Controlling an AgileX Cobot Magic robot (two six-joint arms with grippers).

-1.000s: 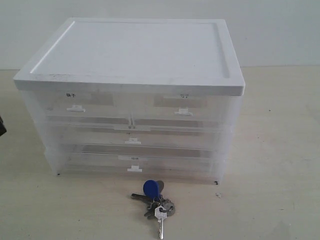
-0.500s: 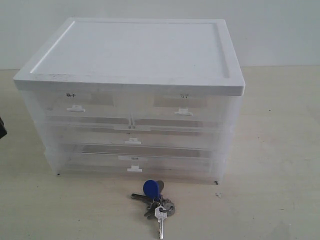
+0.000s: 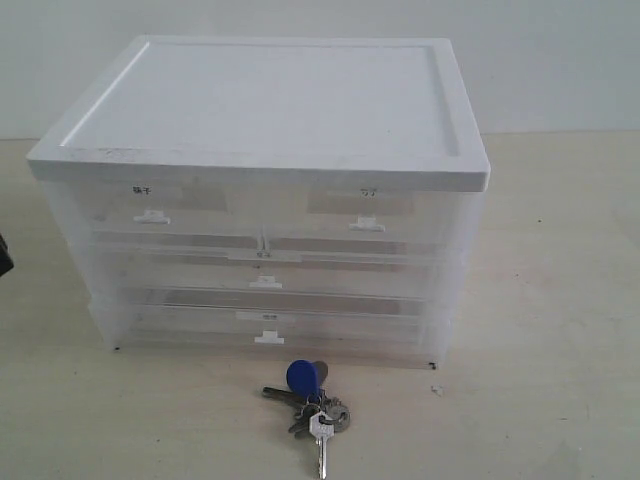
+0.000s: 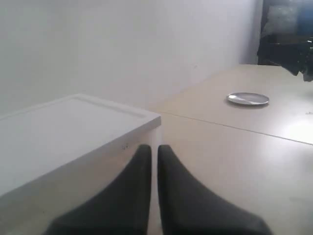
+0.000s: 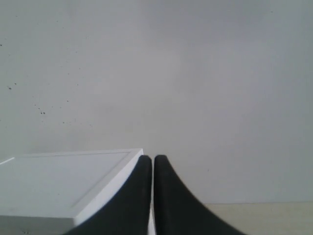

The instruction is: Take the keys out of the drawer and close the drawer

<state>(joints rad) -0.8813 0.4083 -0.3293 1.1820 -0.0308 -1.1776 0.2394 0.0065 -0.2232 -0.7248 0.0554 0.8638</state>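
The keys [image 3: 311,400] lie on the table in front of the cabinet: silver and dark keys on a ring with a round blue fob [image 3: 303,376]. The drawer [image 3: 150,208], the top left half-width one with the bold black label [image 3: 140,189], sits flush with the cabinet front. Only the tip of my left gripper shows in the exterior view. In the left wrist view my left gripper [image 4: 154,147] is shut and empty, off one side of the cabinet's white top [image 4: 73,127]. Beside the top's corner [image 5: 63,181], my right gripper [image 5: 149,157] is also shut on nothing.
The cabinet [image 3: 270,110] has a second half-width drawer [image 3: 365,210] with a fainter label and full-width drawers [image 3: 265,275] below. The dark tip of my left gripper shows at the left edge. A silver round plate [image 4: 248,98] lies far off on the table.
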